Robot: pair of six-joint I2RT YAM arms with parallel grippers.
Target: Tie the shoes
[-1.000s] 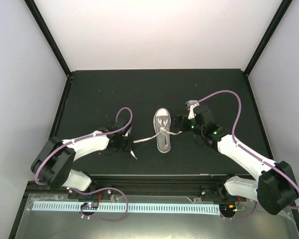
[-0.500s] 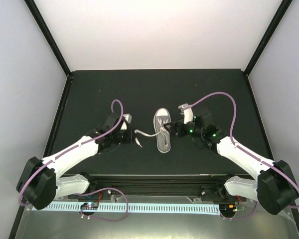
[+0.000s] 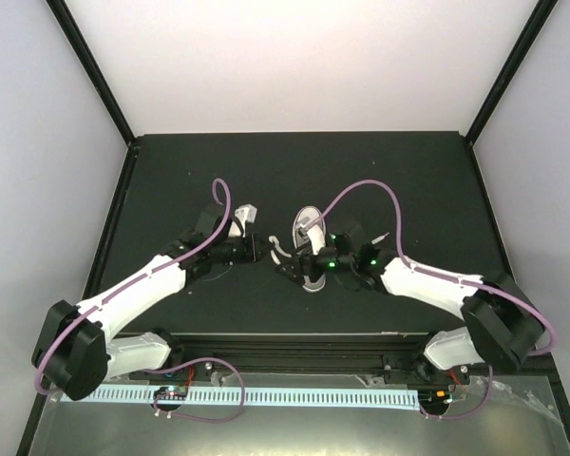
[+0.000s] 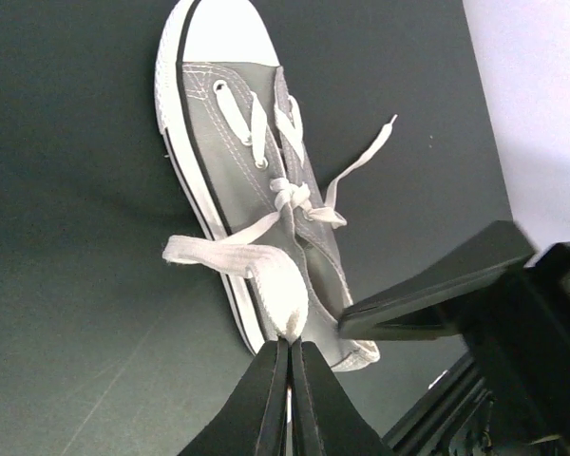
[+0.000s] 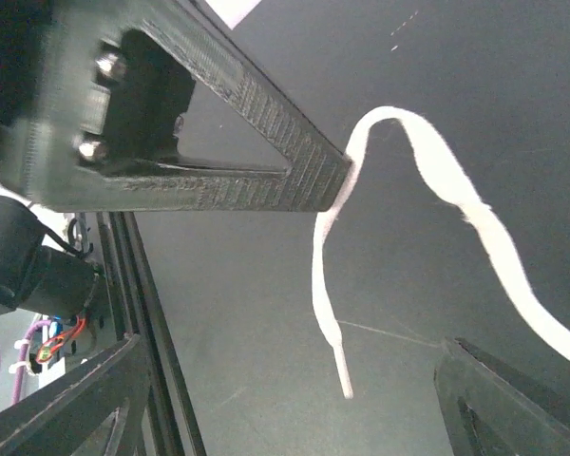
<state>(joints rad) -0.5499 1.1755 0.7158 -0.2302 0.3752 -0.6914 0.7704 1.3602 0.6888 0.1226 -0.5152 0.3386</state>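
1. The right gripper (image 5: 292, 344) has swung across from the shoe's right side to its near left. Its jaws are spread wide and hold nothing, one on each side of the dangling lace.
2. The left gripper (image 4: 287, 350) has moved in to just left of the shoe and closed fully. It now pinches the left lace (image 4: 266, 261).
3. The shoe (image 4: 242, 123) lies flat on the table (image 4: 76, 285), toe pointing away, and has not moved. The laces cross once at the tongue, with no bow.
4. Off the shoe's far right, the other lace end (image 4: 366, 157) lies loose.
5. With one lace secured, forming a loop or handing it over looks likely next.
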